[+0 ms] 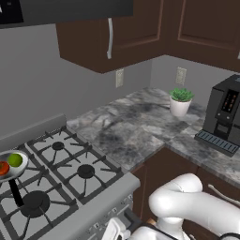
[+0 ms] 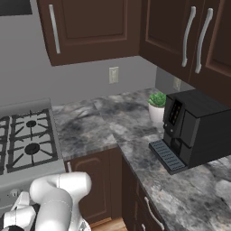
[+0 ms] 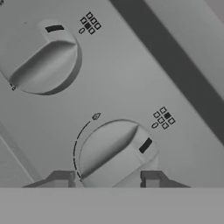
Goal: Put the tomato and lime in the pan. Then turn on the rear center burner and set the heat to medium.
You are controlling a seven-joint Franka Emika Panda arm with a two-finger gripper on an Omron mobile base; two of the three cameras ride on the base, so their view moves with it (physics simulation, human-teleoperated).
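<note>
Hand view: gripper (image 3: 107, 178) closed on a stove knob (image 3: 114, 153); tomato (image 1: 3, 168) and lime (image 1: 15, 160) sit in the pan (image 1: 18, 170).

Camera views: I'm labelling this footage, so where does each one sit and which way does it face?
Left base view: behind the arm, to its left, facing the stove and pan; white arm lower right.
Right base view: behind, to its right, facing the coffee machine; arm lower left.
Hand view: on the hand, facing a stove knob.
Both base views share the potted plant.
</note>
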